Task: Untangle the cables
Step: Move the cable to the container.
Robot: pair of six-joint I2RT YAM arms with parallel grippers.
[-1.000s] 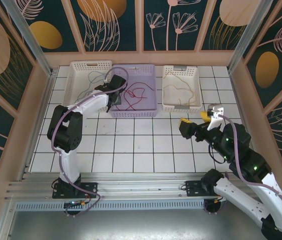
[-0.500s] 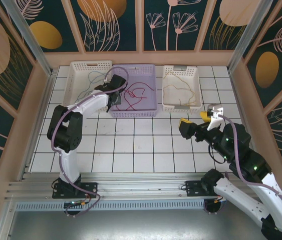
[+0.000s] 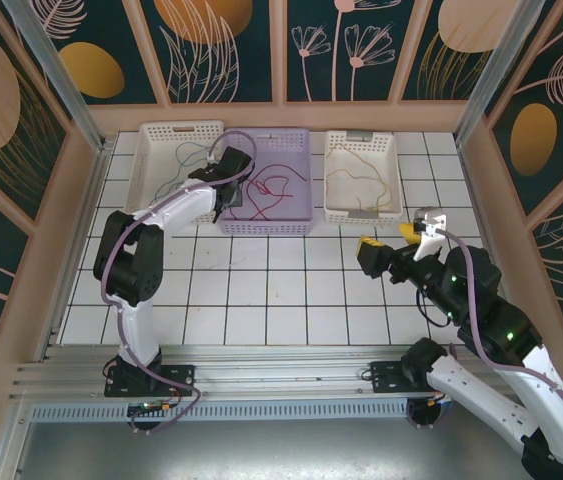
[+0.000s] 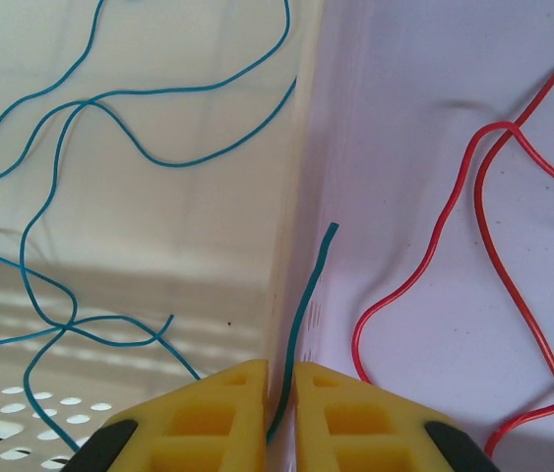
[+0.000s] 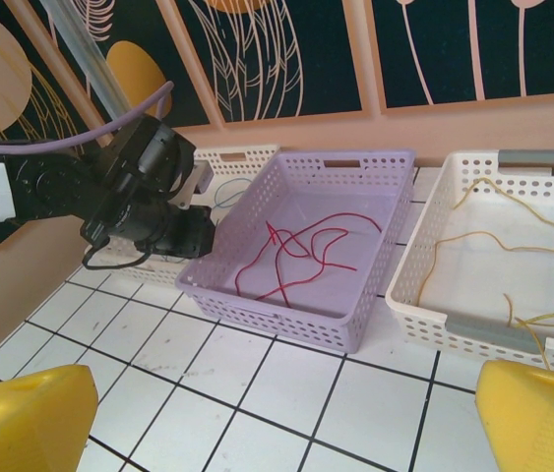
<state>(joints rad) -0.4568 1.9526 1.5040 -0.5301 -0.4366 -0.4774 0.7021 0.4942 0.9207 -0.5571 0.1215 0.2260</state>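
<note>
**Left fingers (image 4: 208, 418) nip a stray blue end at the basket wall**

Across the far side of the tiled counter (image 3: 261, 290) three baskets sit in a row: a left white basket (image 3: 181, 126), a lilac basket (image 3: 266, 228) in the middle, and a right white basket (image 3: 361, 214). The sorting looks nearly done. The blue cables (image 4: 158, 162) loop over the floor of the left white basket. The red cable (image 3: 271, 190) lies in the lilac one, and the yellow-tan cable (image 3: 356, 175) lies in the right white one.

One piece is out of place. A short blue end (image 4: 308, 285) crosses the wall between the left white basket and the lilac basket and pokes out over the lilac floor. It is near the red cable but apart from it. The left fingers stand narrow at that wall, with the blue end running down between their pads, and they appear to be gripping it.

The right fingers (image 5: 21, 418) are spread wide and hold nothing. They hang over bare tiles in front of the right white basket, well apart from every cable.

The step in hand looks like clearing this last blue stray out of the lilac basket. The next move calls for a lift high enough to clear the shared wall. After that comes a short carry to the left and a release over the white floor. The wire is thin and floppy, so it may slip from the pads or drag back over the rim.
</note>
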